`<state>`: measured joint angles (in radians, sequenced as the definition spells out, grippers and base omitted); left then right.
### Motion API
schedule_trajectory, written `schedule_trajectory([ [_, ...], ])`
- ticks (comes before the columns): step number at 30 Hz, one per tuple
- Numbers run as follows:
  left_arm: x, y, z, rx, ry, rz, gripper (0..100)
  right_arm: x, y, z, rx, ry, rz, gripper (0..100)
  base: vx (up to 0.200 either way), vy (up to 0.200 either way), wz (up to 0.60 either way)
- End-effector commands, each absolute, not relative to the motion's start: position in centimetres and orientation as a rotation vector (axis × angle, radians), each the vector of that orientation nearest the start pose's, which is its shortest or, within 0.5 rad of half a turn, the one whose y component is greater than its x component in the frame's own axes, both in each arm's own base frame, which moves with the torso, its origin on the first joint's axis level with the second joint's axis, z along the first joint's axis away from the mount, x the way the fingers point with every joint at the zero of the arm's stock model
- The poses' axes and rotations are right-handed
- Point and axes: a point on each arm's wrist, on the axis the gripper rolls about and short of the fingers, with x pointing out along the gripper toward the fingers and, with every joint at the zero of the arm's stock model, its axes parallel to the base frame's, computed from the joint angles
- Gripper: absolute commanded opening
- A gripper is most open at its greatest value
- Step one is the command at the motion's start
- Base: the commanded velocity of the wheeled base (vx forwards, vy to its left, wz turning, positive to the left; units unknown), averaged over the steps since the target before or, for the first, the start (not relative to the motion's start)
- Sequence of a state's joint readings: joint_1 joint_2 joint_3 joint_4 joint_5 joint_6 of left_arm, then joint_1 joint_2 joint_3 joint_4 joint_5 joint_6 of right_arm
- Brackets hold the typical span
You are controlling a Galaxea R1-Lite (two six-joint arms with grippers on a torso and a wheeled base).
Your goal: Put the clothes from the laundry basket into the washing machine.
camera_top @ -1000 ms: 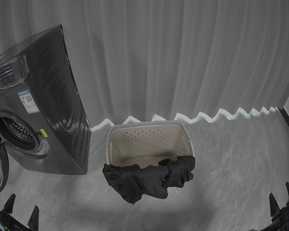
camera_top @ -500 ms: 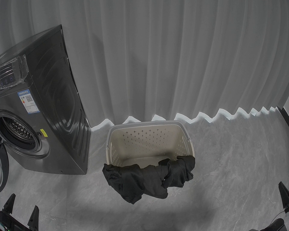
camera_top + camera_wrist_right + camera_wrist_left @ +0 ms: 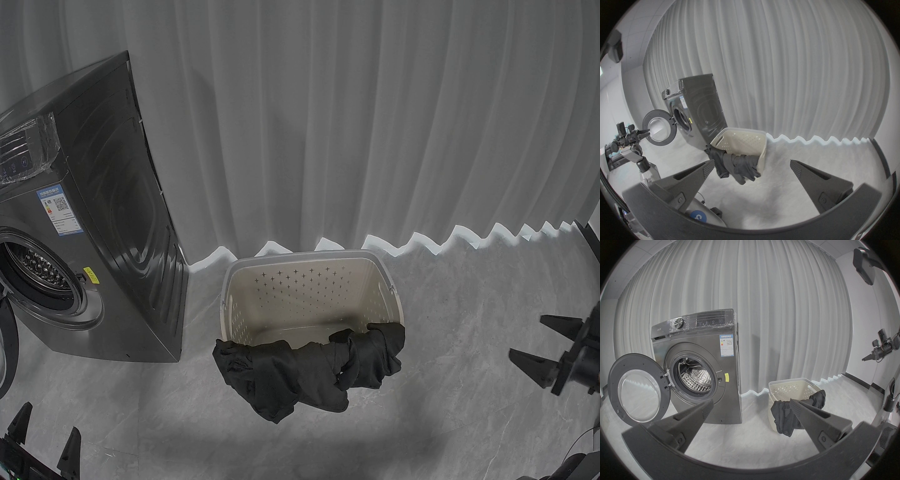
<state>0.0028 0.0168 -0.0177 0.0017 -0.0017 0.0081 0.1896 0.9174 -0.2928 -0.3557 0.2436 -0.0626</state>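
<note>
Dark clothes [image 3: 294, 375] hung over the laundry basket [image 3: 306, 255]'s near rim, likely easy to pinch there; right tool [image 3: 527, 337], wide and empty, stood right of the basket, left tool [image 3: 50, 420] wide near-left of it, washing machine [image 3: 119, 206] open-doored farther left.

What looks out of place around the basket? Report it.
The dark clothes are draped over the near rim of the laundry basket, hanging down its outside instead of lying inside. Nothing else stands out; the door of the washing machine is open.
</note>
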Motion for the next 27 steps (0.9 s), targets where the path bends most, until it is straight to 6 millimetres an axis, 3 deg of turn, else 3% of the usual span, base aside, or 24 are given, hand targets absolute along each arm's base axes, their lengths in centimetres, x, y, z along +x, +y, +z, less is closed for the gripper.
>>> schedule_trajectory([
  [1, -2.3, 0.0, 7.6, 0.008, 0.000, 0.002, 100, 18.4, 8.1, 13.4, 0.004, 0.481, 0.580, 100, 0.000, 0.000, 0.00],
  [6, -2.3, 0.0, 7.6, 0.009, 0.000, 0.002, 100, 20.6, 9.3, 12.0, -0.005, 0.508, 0.540, 100, 0.000, 0.000, 0.00],
  [13, -2.3, 0.0, 7.6, 0.009, 0.000, 0.000, 100, 24.9, 10.9, 8.2, -0.042, 0.524, 0.420, 100, 0.000, 0.000, 0.00],
  [22, -2.3, 0.0, 7.6, 0.009, 0.000, -0.002, 100, 28.1, 12.7, 4.1, -0.073, 0.597, 0.399, 100, 0.000, 0.000, 0.00],
  [27, -2.3, 0.0, 7.6, 0.009, 0.000, 0.000, 100, 29.1, 13.8, 3.3, -0.081, 0.593, 0.413, 100, 0.000, 0.000, 0.00],
])
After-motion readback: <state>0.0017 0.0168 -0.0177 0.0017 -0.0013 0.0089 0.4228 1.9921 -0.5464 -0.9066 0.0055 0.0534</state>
